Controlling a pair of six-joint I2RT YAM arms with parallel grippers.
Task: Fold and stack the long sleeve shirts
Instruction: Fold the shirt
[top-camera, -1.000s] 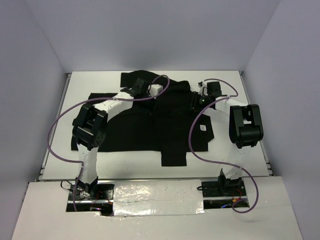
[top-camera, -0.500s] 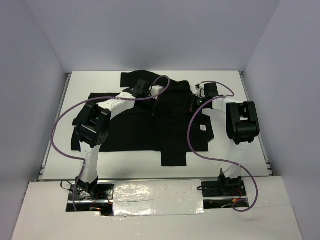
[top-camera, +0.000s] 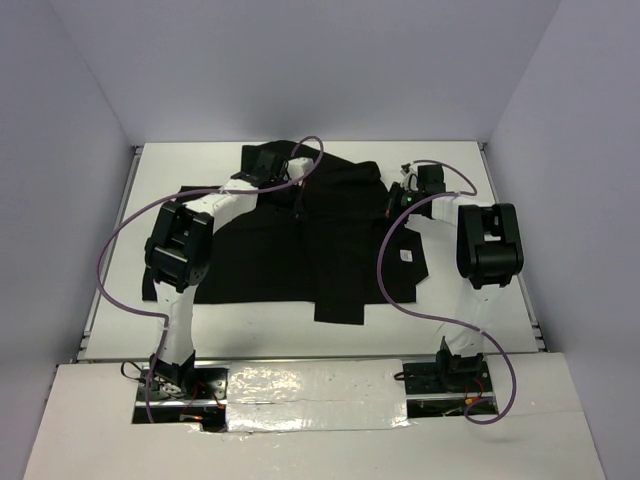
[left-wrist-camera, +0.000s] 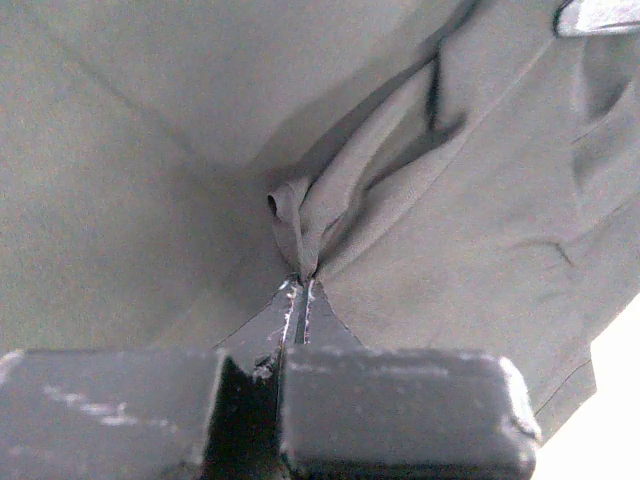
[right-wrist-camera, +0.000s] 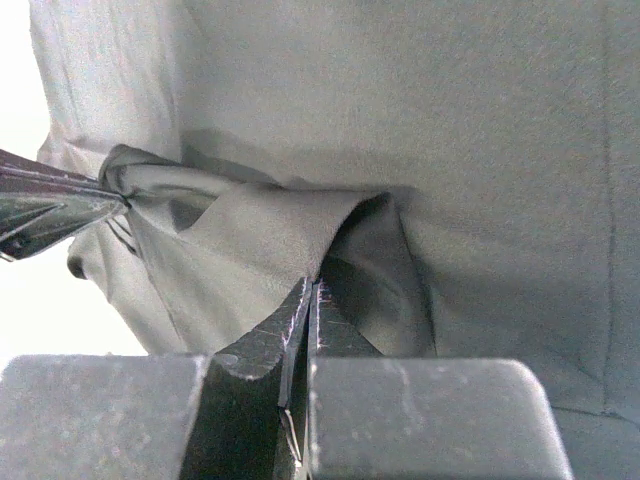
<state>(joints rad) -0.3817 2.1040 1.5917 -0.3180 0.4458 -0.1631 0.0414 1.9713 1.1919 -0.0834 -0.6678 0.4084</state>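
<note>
On a white table (top-camera: 470, 310) between grey walls (top-camera: 300, 70), left fingers (left-wrist-camera: 330, 325) and right fingers (right-wrist-camera: 262, 345) pinch the shirt (top-camera: 290, 255)

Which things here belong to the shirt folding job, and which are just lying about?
Job: shirt, left gripper and right gripper, both shut on it.
Just there: table, cables, white tag.

White table (top-camera: 185, 165), black long sleeve shirt (top-camera: 270, 262) spread across its middle, cloth strip jutting toward 6 o'clock, small white tag (top-camera: 407, 257) toward 3 o'clock.
</note>
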